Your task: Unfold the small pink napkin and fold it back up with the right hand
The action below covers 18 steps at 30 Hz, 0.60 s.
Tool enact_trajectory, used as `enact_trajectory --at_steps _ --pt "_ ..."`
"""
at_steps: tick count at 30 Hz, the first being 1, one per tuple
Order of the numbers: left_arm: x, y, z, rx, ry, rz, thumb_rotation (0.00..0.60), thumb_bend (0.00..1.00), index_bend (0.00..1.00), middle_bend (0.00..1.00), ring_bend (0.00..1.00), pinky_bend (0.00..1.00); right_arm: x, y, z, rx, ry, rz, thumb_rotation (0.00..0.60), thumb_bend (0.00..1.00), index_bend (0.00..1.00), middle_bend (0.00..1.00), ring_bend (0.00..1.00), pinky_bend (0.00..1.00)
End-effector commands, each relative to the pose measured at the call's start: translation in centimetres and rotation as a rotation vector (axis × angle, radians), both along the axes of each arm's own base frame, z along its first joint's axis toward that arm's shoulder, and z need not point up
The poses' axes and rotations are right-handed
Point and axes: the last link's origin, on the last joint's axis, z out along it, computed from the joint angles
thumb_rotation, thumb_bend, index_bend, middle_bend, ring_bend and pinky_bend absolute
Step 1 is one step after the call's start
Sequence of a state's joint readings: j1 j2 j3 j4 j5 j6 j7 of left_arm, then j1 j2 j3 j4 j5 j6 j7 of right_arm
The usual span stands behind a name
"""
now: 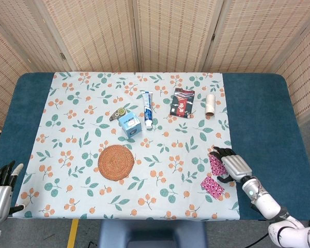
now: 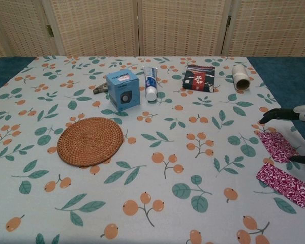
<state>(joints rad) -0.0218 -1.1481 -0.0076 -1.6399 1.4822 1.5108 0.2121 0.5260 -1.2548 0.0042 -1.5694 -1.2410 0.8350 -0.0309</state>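
Two small pink patterned napkins lie near the right edge of the floral cloth. The farther napkin (image 1: pixel 215 164) (image 2: pixel 277 146) lies flat beneath my right hand (image 1: pixel 233 166) (image 2: pixel 301 116). The hand's fingers arch over it, with the fingertips (image 2: pixel 265 119) beyond its far edge and the thumb (image 2: pixel 301 158) at its near edge. Nothing looks lifted or pinched. The nearer napkin (image 1: pixel 212 186) (image 2: pixel 284 184) lies folded and apart from the hand. My left hand (image 1: pixel 1 192) hangs off the table's front left corner with fingers apart and holds nothing.
A round woven coaster (image 1: pixel 115 161) sits at the middle left. Further back are a blue box (image 1: pixel 129 124), a toothpaste tube (image 1: pixel 147 108), a dark packet (image 1: pixel 182 102) and a small cardboard roll (image 1: pixel 211 104). Blue table (image 1: pixel 258 113) borders the cloth.
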Motion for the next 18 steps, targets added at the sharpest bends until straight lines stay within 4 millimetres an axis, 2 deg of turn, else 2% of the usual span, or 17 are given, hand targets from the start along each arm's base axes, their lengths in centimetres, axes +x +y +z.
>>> enact_trajectory --at_steps 1,8,18 --pt "0.0 0.0 0.0 -0.002 -0.001 0.000 0.600 0.17 0.11 0.00 0.06 0.00 0.6 1.6 0.3 0.023 -0.004 0.046 0.592 0.32 0.11 0.05 0.00 0.00" --pt "0.1 0.0 0.1 0.001 0.000 -0.004 0.600 0.17 0.11 0.00 0.06 0.00 0.2 4.5 0.2 0.104 0.062 0.165 0.590 0.32 0.13 0.05 0.00 0.00" --pt "0.5 -0.1 -0.1 -0.007 0.000 -0.006 0.600 0.17 0.11 0.00 0.06 0.00 -0.1 4.9 -0.2 0.144 0.168 0.283 0.591 0.32 0.13 0.05 0.00 0.00"
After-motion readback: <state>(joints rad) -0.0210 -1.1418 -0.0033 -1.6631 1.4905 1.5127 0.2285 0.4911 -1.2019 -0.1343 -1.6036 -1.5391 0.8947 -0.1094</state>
